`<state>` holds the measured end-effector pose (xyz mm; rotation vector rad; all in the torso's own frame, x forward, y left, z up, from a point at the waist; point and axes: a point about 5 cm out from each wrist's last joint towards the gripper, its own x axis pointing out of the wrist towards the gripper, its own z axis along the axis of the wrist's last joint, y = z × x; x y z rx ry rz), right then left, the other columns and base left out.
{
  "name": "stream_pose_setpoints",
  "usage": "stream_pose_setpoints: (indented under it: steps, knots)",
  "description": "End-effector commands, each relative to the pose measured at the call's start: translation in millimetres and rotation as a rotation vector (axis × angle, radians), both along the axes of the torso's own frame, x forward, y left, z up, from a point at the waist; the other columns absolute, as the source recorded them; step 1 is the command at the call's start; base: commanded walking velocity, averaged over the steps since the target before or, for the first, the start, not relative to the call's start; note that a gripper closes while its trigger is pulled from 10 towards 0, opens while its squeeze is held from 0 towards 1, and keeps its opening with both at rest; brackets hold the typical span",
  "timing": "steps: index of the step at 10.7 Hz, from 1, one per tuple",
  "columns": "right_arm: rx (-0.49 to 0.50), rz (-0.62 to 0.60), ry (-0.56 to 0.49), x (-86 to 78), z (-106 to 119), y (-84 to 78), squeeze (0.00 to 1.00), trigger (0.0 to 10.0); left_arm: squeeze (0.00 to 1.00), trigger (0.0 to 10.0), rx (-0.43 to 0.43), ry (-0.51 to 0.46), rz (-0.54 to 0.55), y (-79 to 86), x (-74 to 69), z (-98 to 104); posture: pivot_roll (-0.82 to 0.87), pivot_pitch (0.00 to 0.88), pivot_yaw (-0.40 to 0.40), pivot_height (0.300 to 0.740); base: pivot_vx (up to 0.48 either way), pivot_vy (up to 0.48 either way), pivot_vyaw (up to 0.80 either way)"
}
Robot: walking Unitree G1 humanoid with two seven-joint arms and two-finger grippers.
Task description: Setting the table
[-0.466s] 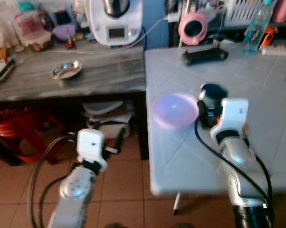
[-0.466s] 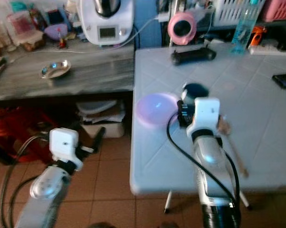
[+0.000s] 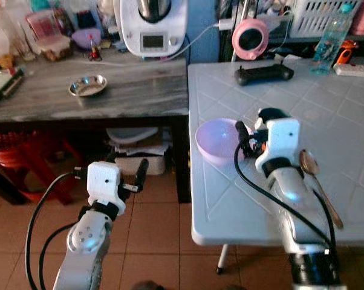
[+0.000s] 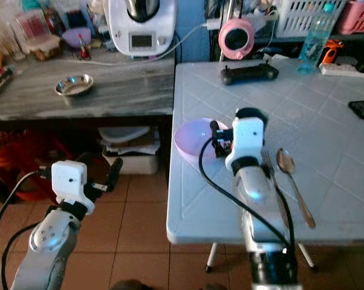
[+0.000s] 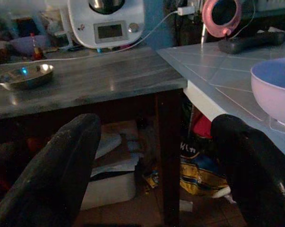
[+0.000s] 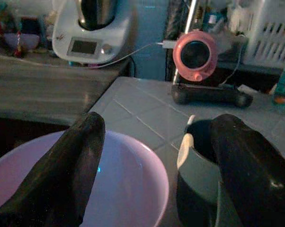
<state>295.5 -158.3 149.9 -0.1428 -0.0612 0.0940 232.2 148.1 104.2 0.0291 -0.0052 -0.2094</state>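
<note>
Near the table's (image 3: 230, 223) left edge sits the bowl (image 3: 219, 140), likely light, rigid plastic with a slick wall, so best pinched at its rim. Right gripper (image 6: 156, 156) hangs spread and empty over it, one finger above the bowl, the other above a mug (image 6: 199, 184); left gripper (image 5: 156, 161) idles open.

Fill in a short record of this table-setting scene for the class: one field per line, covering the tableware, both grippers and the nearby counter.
Bowl: pink bowl near the white table edge
Spoon: spoon lying flat, right of the arm
Cup: dark cup beside the bowl
Right gripper: right gripper, jaws open, above bowl and cup
Left gripper: left gripper, jaws open, off the table, above the floor
Counter: steel dish on the grey counter
</note>
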Motion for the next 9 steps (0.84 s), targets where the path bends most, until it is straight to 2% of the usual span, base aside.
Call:
stream_pose_setpoints:
  steps: [1,3,8,9]
  knots:
    - [-0.008,0.028,0.003,1.3,-0.8,5.7,0.00,10.0,0.00,10.0,0.014,0.013,0.019,5.1,1.5,-1.6,-0.04,0.002,0.073,0.740,0.000,0.000,0.00]
    - [-0.072,0.142,0.045,-13.3,-14.6,18.1,0.00,10.0,0.00,10.0,0.013,0.025,0.038,8.1,2.2,-3.5,-0.04,0.005,0.072,0.740,0.000,0.000,0.00]
    - [-0.168,0.337,0.032,-17.5,-12.4,30.7,0.00,10.0,0.00,10.0,0.006,0.022,0.042,6.0,4.8,-3.6,-0.05,0.006,0.070,0.740,0.000,0.000,0.00]
    - [-0.185,0.396,0.051,-19.9,-14.4,35.5,0.00,10.0,0.00,10.0,-0.021,0.046,0.061,6.4,3.1,-6.3,-0.04,0.009,0.068,0.740,0.000,0.000,0.00]
